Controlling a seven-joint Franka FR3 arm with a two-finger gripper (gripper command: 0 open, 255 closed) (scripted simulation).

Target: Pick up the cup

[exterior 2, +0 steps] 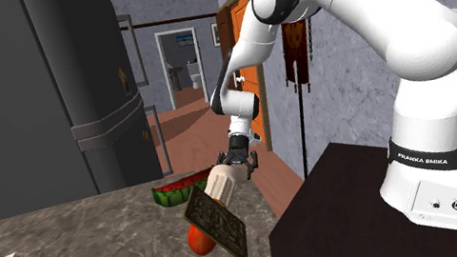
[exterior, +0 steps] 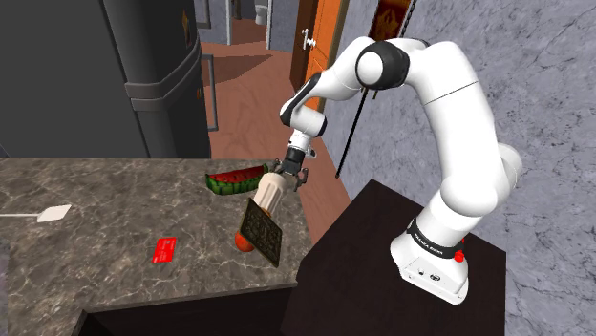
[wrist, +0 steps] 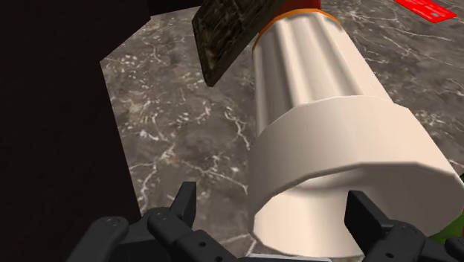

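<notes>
My jaws stand apart before the tilted cream ribbed cup (wrist: 327, 134), a gap on one side; its broad rim reaches past my right jaw, so closing now would not grip squarely.

Cup (wrist: 327, 112) was cream w/ long ridges, orange-red at far end. Flat slab (wrist: 223, 33) by it was dark green-brown, speckled. Worktop (exterior: 105, 205) was dark grey-brown w/ thin white veins. Card (exterior: 165, 250) was red. Melon slice (exterior: 236, 179) was red & green.
</notes>
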